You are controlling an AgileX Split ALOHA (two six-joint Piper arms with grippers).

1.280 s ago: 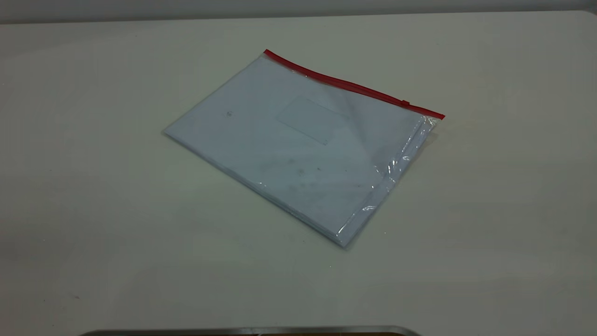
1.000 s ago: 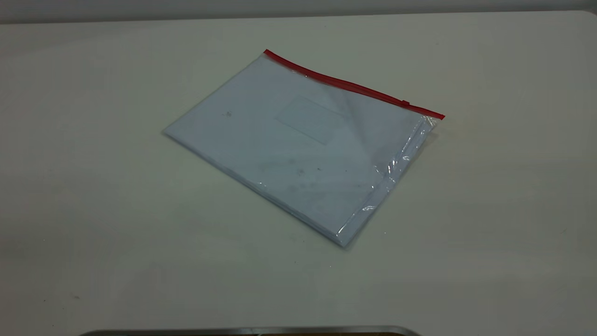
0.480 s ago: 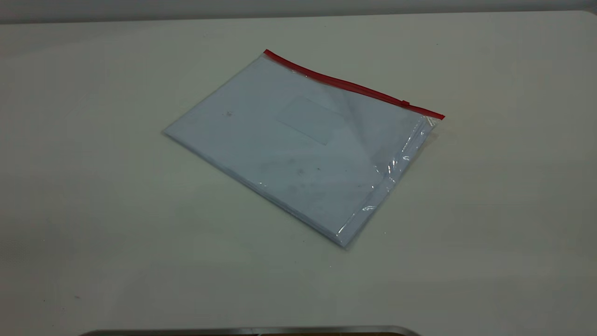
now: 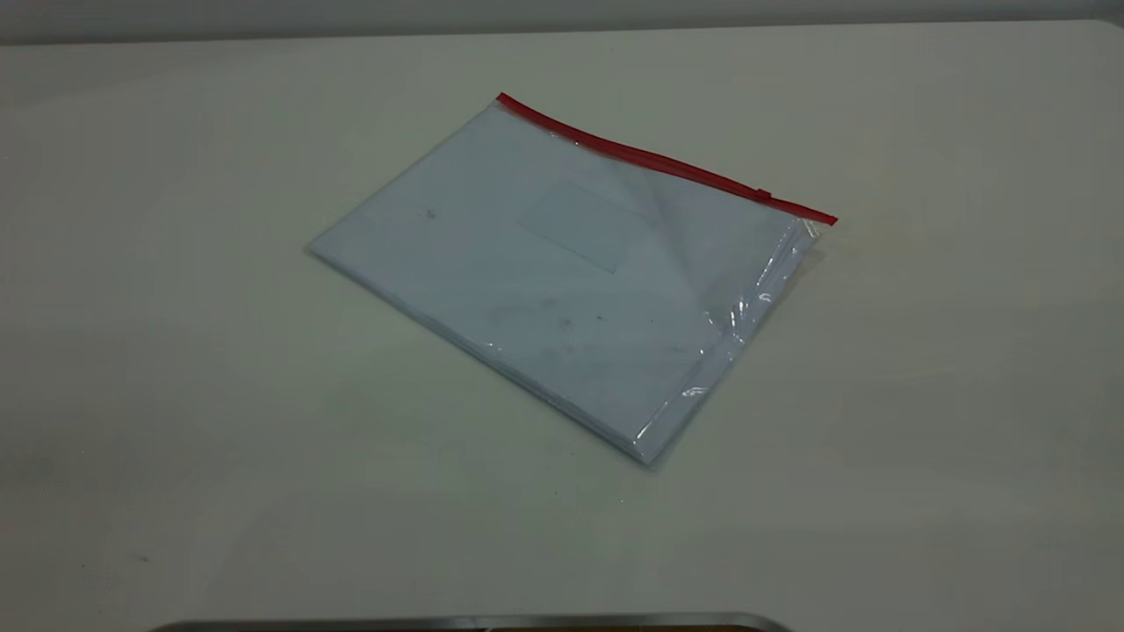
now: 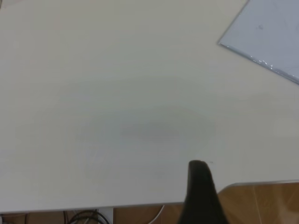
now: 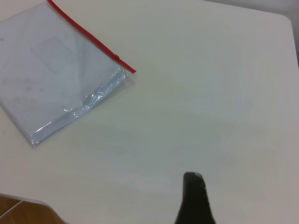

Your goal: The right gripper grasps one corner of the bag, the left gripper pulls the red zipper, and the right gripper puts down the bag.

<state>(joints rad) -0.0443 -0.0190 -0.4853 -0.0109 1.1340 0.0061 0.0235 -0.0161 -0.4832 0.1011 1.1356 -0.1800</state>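
The bag [image 4: 562, 272] lies flat mid-table, its zipper [image 4: 659, 160] along the 1 o'clock edge, slider near the 3 o'clock corner. Each gripper, left [image 5: 202, 196] and right [image 6: 194, 200], sits well apart from it; open or closed, I cannot tell. Risk: jaws skidding off the flat, slick corner

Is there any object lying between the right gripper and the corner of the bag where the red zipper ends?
Nothing visible does. In the right wrist view, only bare table separates the right gripper from the bag, which lies flat. The red zipper ends at the corner nearest that gripper, with its slider close by.
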